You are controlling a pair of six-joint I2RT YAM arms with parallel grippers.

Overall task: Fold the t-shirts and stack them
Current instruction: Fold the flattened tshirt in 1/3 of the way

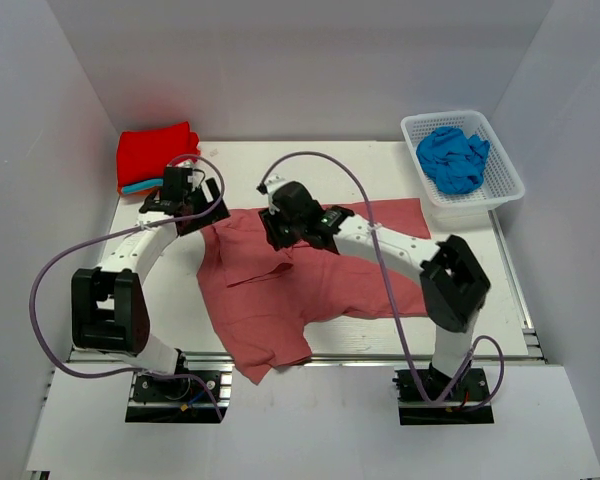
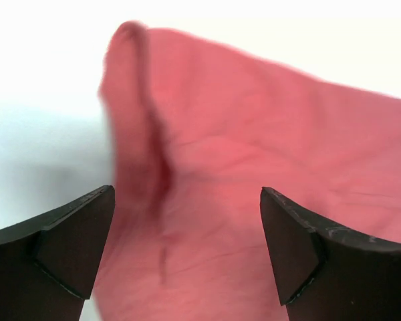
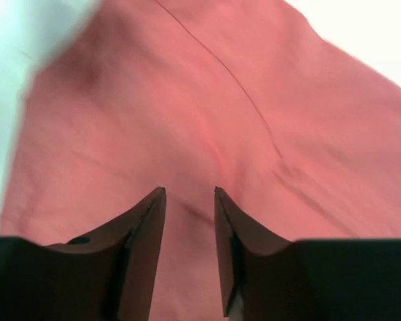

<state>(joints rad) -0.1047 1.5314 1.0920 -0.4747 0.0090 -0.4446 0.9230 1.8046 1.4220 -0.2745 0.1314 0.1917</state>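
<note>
In the left wrist view, the left arm's jaws fill the bottom corners, spread wide with nothing between them. The dusty rose-red t-shirt (image 2: 254,167) lies beyond and below them. Its raised, folded edge runs up from nearer the left-hand tip, and bare white worktop (image 2: 40,134) shows to that side.

In the right wrist view, the right arm's jaws stand narrowly parted. The same shirt (image 3: 187,120) fills the frame beneath them and shows through the slit. Whether the tips touch the cloth cannot be told.

From above, the rose-red t-shirt (image 1: 300,290) is spread rumpled across the middle of the worktop (image 1: 175,300), with one end hanging toward the near edge. The left jaws sit at its far-left corner and the right jaws over its far middle.

A folded bright red t-shirt (image 1: 158,150) rests on a turquoise one (image 1: 140,186) at the far left. At the far right, a bright blue t-shirt (image 1: 452,158) lies crumpled in the white basket (image 1: 500,165).
</note>
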